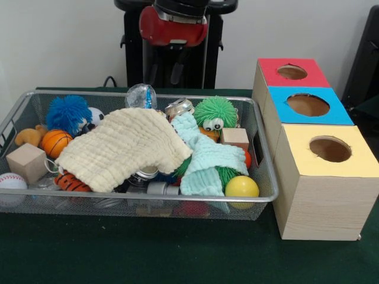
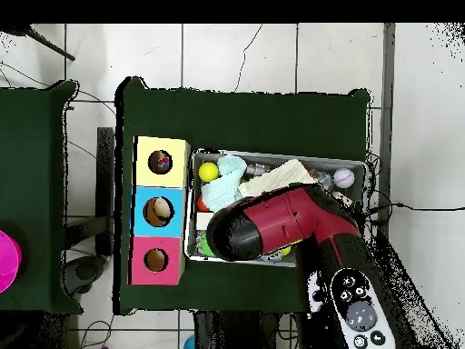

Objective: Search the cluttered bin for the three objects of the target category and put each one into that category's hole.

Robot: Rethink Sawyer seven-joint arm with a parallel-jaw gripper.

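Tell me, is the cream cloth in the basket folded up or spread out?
Spread out: the cream cloth lies draped over the toys in the bin, rumpled, covering much of its middle.

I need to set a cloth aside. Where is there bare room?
The green table is bare in front of the bin, and in the strip before the yellow box. Inside the bin it is crowded: the cream cloth and mint cloth cover packed toys, with no free patch.

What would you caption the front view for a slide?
Wire bin heaped with toys and cloths beside three wooden boxes, robot arm above.
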